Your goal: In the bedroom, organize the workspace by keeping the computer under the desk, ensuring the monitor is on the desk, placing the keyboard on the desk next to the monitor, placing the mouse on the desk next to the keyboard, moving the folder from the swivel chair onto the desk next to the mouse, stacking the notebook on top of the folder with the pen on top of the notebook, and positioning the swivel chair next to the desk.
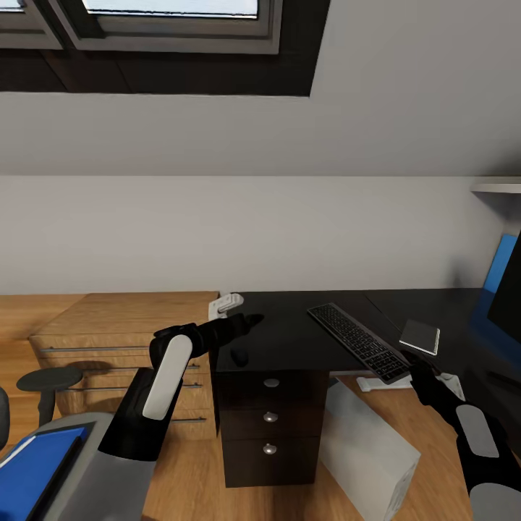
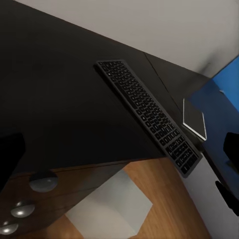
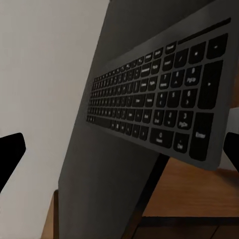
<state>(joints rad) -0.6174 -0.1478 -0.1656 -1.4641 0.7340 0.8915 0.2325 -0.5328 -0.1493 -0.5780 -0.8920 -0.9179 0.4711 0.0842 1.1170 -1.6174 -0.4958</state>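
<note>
The black keyboard (image 1: 358, 341) (image 2: 149, 112) (image 3: 159, 104) lies slantwise on the black desk (image 1: 289, 329), its near end overhanging the front edge. My right gripper (image 1: 418, 359) (image 3: 119, 149) is open at that overhanging end, one finger on each side. Open and empty, my left gripper (image 1: 250, 318) (image 2: 119, 154) hovers over the desk's left part, above the dark mouse (image 1: 239, 356). The monitor (image 1: 508, 286) stands at the right edge. A light-grey computer (image 1: 369, 449) (image 2: 109, 209) leans under the desk. The blue folder (image 1: 29, 470) lies on the swivel chair (image 1: 79, 463).
A thin grey pad (image 1: 420, 336) (image 2: 194, 118), perhaps the notebook, lies beside the keyboard. A wooden chest (image 1: 116, 325) with bar handles adjoins the desk's left side, with a white object (image 1: 224, 304) at their junction. Three drawers with silver knobs (image 1: 270, 416) face me.
</note>
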